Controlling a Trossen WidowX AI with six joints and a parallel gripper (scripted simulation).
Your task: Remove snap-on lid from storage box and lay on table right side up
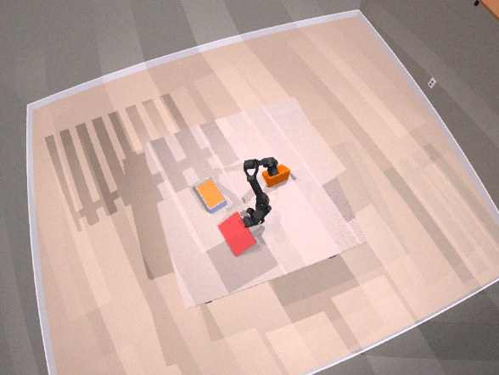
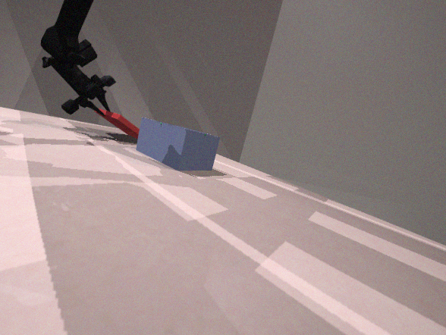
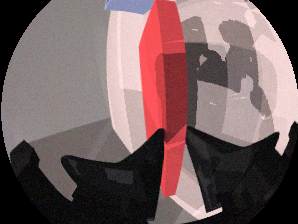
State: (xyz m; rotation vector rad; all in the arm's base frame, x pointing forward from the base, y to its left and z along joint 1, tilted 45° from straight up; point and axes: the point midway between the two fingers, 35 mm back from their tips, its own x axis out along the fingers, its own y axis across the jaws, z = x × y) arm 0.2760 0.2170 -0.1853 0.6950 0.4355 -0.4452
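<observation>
The open blue storage box [image 1: 218,207] [image 2: 161,140] [image 3: 128,5] stands upright on the table, with an orange surface showing inside its walls. The red lid [image 1: 236,234] [image 2: 122,123] [image 3: 175,95] is off the box and beside it. My gripper [image 1: 244,223] [image 2: 107,112] [image 3: 174,132] is shut on one edge of the lid. The lid is tilted: the gripped edge is up, and it slopes down away from the fingers. Its smooth outer face shows from above. Its lower end is partly hidden behind the box in the exterior view, so I cannot tell whether it touches the table.
An orange block [image 1: 277,179] stands at the arm's base, on the far side of the arm from the lid. The pale table [image 1: 297,233] extends around the box and lid, with its front edge beyond the lid. Shadows stripe the surface.
</observation>
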